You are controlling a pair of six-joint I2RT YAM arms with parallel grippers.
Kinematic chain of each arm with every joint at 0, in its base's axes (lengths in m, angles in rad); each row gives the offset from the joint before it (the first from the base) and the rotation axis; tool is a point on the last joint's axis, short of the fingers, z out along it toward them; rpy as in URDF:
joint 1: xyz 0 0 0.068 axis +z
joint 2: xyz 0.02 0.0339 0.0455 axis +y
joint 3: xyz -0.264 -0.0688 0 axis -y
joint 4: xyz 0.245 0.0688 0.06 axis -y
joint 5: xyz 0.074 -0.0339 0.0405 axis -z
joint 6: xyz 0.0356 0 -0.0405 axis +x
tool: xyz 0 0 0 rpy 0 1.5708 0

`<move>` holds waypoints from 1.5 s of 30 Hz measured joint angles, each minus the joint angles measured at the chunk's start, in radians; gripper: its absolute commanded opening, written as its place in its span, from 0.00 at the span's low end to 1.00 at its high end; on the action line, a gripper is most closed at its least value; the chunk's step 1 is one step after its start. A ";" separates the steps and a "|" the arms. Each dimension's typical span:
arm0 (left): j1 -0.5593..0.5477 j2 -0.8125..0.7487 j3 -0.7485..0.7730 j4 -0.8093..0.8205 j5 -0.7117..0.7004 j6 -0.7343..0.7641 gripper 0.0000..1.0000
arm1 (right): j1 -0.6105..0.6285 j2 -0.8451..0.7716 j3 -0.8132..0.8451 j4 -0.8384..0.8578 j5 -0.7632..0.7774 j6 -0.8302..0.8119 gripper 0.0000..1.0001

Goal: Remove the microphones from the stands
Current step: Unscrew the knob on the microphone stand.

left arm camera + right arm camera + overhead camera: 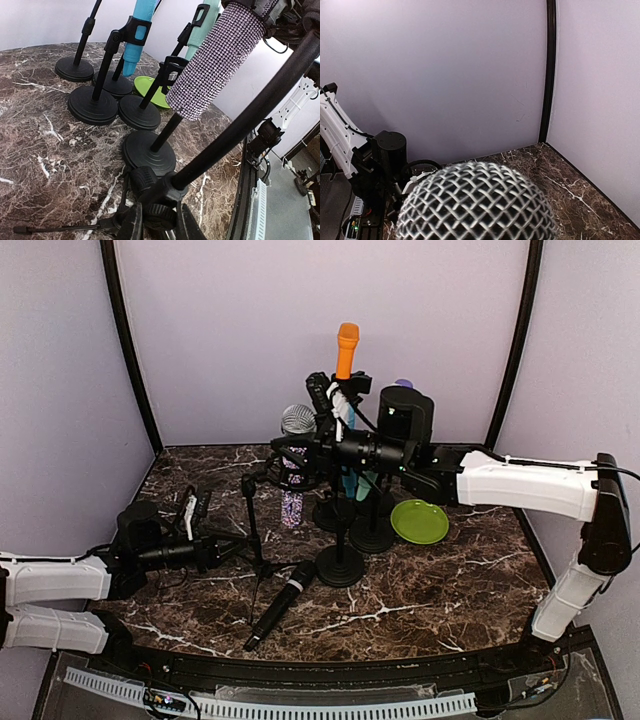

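Observation:
The microphone has a silver mesh head [297, 420] and a rhinestone-covered body [215, 60]. It stands nearly upright above the table, beside the top of a black tripod stand [254, 530]. My right gripper [291, 456] is shut on the microphone just under its head. In the right wrist view the mesh head [475, 200] fills the bottom and hides the fingers. My left gripper [159, 212] is shut on the stand's pole just above its legs. The stand's clip is hidden, so I cannot tell whether the microphone sits in it.
Several round-base stands [340, 565] crowd the middle, carrying an orange microphone [347, 345] and blue and teal ones [137, 35]. A green plate [419, 521] lies to the right of them. A black microphone [280, 605] lies on the marble table [440, 590] near the front.

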 measured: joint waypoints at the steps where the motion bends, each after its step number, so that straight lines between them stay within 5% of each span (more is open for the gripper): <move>1: 0.000 0.000 -0.002 0.004 0.003 -0.016 0.00 | 0.002 0.000 0.000 -0.001 0.003 -0.002 0.15; 23: 0.007 0.093 0.018 0.059 0.111 -0.403 0.01 | 0.040 0.001 0.033 -0.070 0.090 -0.027 0.15; 28: 0.008 0.101 0.024 0.057 0.119 -0.429 0.13 | 0.044 0.002 0.035 -0.076 0.107 -0.031 0.14; 37: 0.006 0.076 0.079 -0.079 0.080 -0.360 0.49 | 0.050 0.004 0.035 -0.097 0.128 -0.031 0.14; 45: 0.006 -0.061 0.246 -0.393 -0.082 -0.111 0.54 | 0.050 0.003 0.022 -0.098 0.162 -0.015 0.15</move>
